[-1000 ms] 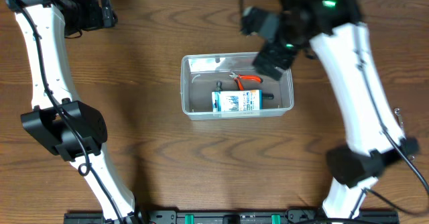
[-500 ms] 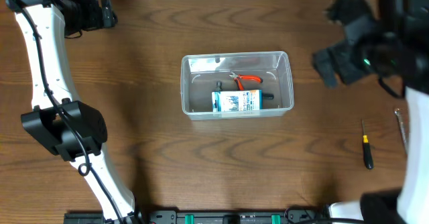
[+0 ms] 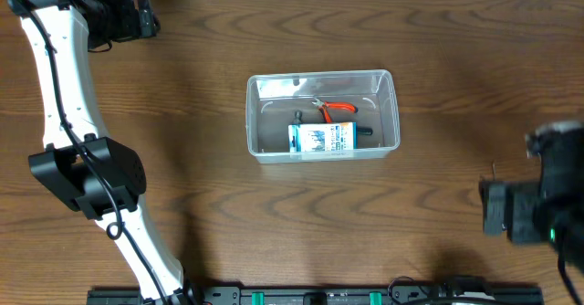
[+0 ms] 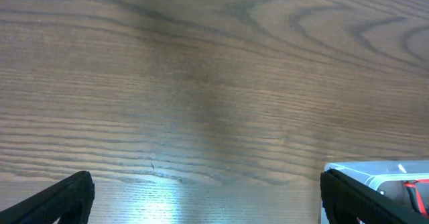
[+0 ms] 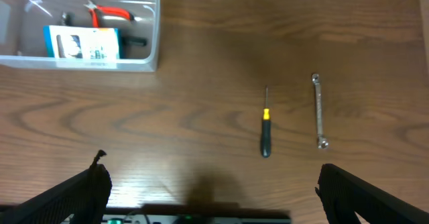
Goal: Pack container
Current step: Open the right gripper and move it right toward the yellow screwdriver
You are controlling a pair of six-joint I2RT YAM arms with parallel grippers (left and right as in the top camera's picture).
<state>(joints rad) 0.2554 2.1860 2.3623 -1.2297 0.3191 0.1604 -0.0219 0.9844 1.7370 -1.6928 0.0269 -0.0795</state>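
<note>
Clear plastic container (image 5: 80,64) lies ahead and left of the right fingers (image 5: 74,194), which are spread wide and empty; left fingers (image 4: 53,197) also released. Box (image 5: 82,43) label too small to read.

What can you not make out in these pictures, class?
Overhead: the blurred right arm covers the wrench and most of the screwdriver.
Overhead: print on the blue-and-white box is too small to read.
Left wrist: the container is cut off by the frame corner.
Overhead: the dark item beside the box is too small to identify.
</note>
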